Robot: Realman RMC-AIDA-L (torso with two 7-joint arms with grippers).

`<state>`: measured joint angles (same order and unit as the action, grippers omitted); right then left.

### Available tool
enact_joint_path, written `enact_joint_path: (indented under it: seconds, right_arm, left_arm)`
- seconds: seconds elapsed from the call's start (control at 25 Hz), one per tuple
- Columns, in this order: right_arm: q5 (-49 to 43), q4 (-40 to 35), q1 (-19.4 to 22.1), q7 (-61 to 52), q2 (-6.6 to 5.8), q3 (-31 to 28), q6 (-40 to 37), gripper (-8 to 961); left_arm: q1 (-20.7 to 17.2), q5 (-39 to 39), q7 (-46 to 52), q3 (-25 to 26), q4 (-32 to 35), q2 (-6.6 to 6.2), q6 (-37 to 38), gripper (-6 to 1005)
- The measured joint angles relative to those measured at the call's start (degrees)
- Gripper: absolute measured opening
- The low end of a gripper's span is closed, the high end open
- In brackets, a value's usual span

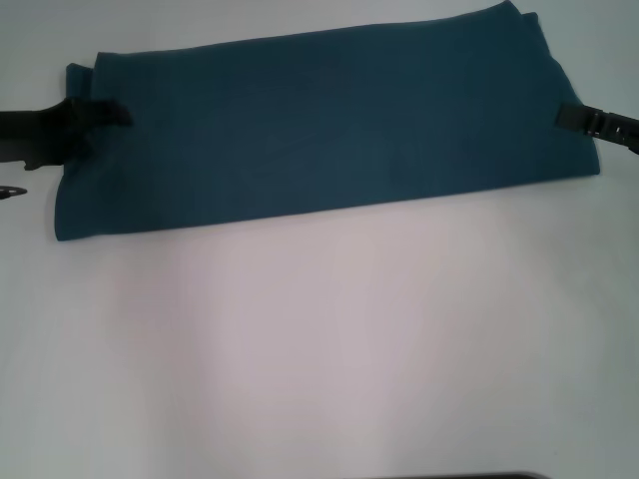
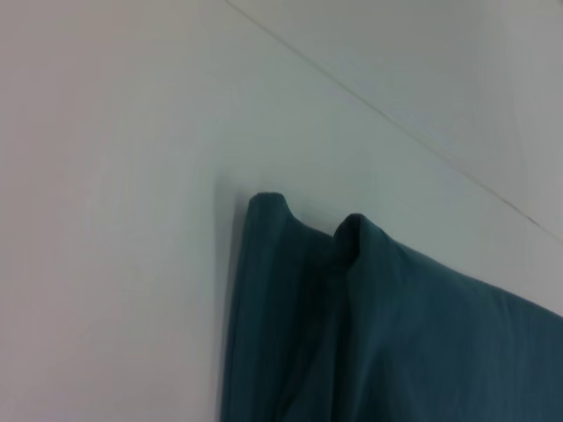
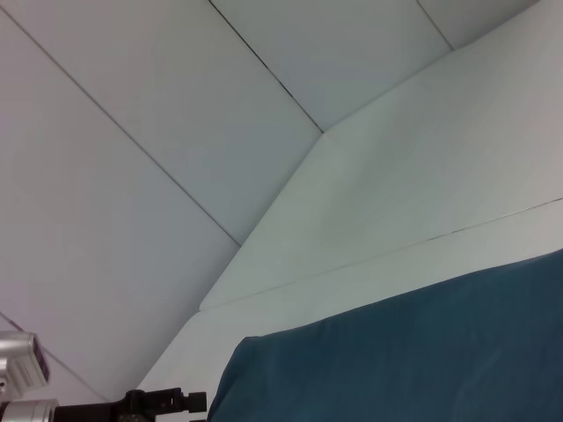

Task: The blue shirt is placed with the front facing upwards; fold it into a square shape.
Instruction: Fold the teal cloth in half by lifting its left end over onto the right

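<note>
The blue shirt (image 1: 319, 125) lies folded into a long band across the far half of the white table, slanting a little upward to the right, with no print showing. My left gripper (image 1: 108, 113) sits over the band's left end, its tip on the cloth. At the band's right edge is my right gripper (image 1: 577, 118). The left wrist view shows the shirt's (image 2: 387, 334) end with two raised folds at its corner. In the right wrist view the shirt's (image 3: 422, 360) left end is in view, and the left gripper (image 3: 149, 404) shows right beside it.
The white table (image 1: 329, 339) stretches bare in front of the shirt. A thin dark part of the left arm (image 1: 12, 192) pokes in at the left edge. A dark strip (image 1: 449, 476) runs along the near edge.
</note>
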<state>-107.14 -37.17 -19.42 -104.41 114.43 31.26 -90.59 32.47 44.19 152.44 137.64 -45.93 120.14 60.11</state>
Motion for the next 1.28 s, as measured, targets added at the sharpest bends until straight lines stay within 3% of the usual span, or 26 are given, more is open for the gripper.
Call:
enact_joint_path:
  seconds: [0.24, 0.48, 0.56, 0.76, 0.84, 1.16, 1.28]
  right_arm:
    - [0.0, 0.06, 0.16, -0.01, 0.0, 0.03, 0.03, 868]
    - [0.0, 0.08, 0.17, -0.01, -0.04, -0.02, -0.2, 868]
    - [0.0, 0.08, 0.18, -0.01, -0.05, -0.04, -0.33, 868]
    - [0.0, 0.08, 0.13, -0.01, -0.08, -0.06, -0.38, 868]
    - [0.0, 0.09, 0.12, -0.01, -0.09, -0.06, -0.38, 868]
    - [0.01, 0.18, -0.12, -0.02, -0.04, 0.11, -0.36, 868]
    - [0.0, 0.18, -0.14, -0.4, -0.17, 0.12, -0.37, 868]
  left_arm:
    - [-0.2, -0.08, 0.2, 0.17, -0.15, -0.18, 0.16, 797]
    - [-1.38, 0.39, 2.43, 0.63, -6.0, -0.22, 2.06, 798]
    - [-1.12, 0.27, 4.6, 0.63, -6.65, -1.19, 4.01, 798]
    - [1.7, -0.02, 10.27, 0.54, -2.13, -5.21, 9.3, 797]
    - [2.93, 0.12, 10.94, 0.56, -0.28, -5.93, 10.02, 798]
    - [3.32, -1.03, 10.62, -0.21, 1.53, -1.94, 0.65, 797]
    - [3.31, -3.98, 10.89, -0.45, 3.41, -1.59, -2.31, 796]
